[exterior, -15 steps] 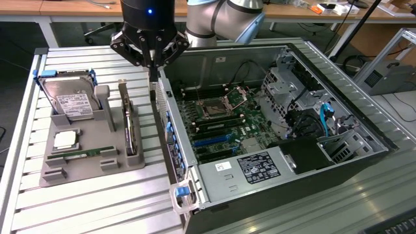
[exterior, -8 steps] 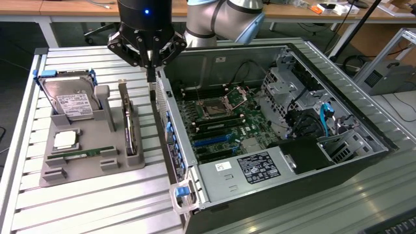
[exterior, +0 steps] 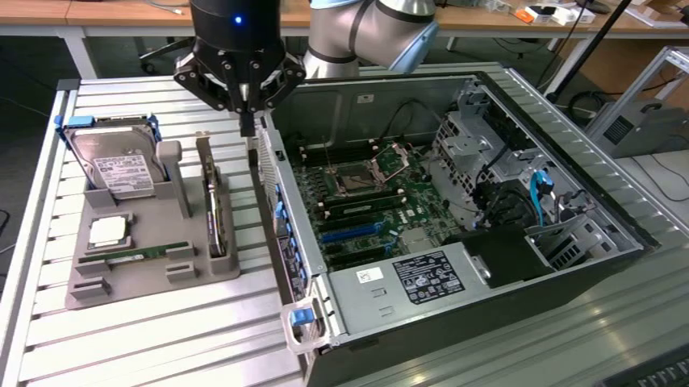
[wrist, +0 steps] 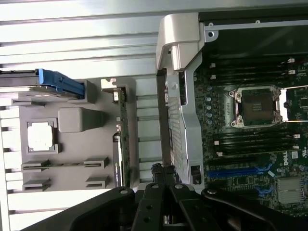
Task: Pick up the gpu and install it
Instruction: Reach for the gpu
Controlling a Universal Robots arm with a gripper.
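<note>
The black multi-link tool (exterior: 248,125) hangs in the upper left of the exterior view. Its slim fingers are closed together with nothing between them. Its tip sits over the narrow strip between the grey moulded plastic holder (exterior: 161,270) and the near side wall of the open black and silver computer case (exterior: 431,322).

The gpu (exterior: 216,211), a thin flat dark expansion card with a silver bracket at one end, stands on its long edge in a slot of the holder, left of centre in the exterior view. It is near the tool but apart from it. In the wrist view the gpu (wrist: 120,144) appears edge-on, beside the tool (wrist: 161,169).

Further to the exterior view's left, the holder carries a silver hard drive with a white label and blue caddy (exterior: 124,169), a square silver processor chip (exterior: 108,230) and a narrow green memory stick (exterior: 135,255). Inside the case lies the green motherboard (exterior: 366,201). Everything rests on the slatted aluminium bench (exterior: 161,339).
</note>
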